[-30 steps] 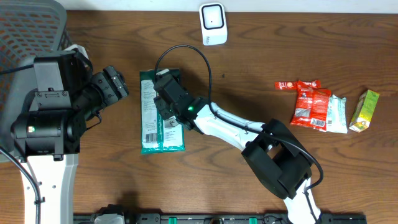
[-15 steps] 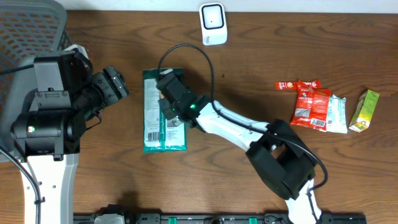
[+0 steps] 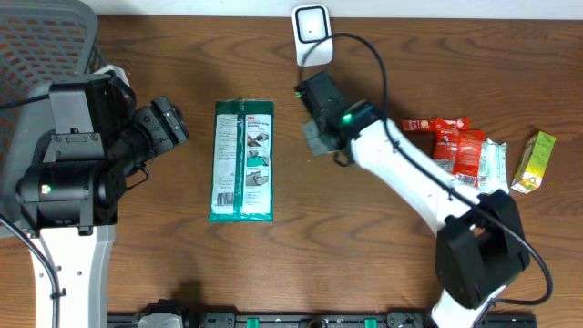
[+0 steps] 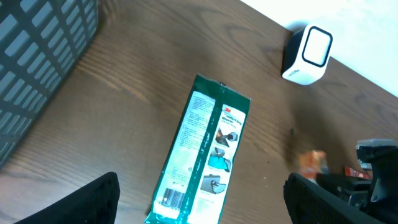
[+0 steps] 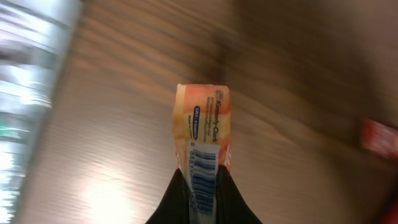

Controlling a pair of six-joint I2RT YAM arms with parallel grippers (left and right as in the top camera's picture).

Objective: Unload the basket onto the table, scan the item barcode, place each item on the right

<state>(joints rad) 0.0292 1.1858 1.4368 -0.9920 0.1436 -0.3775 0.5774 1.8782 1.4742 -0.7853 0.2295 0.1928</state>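
Green-and-white pouch [image 3: 243, 161], orange pack [image 5: 202, 130] with blue-striped barcode [image 5: 204, 175], red sachets [image 3: 455, 150], brown wood-grain table [image 3: 346, 260].

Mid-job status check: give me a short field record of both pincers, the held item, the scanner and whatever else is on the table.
right pincer: shut on orange packet, barcode facing the wrist camera
left pincer: open, empty, at the left of the table
scanner: upright at the far edge, just beyond the right pincer
green pack: flat, between the arms, not touched
other items: red packets, white packet, green carton, grouped at the right
scan done: cannot tell
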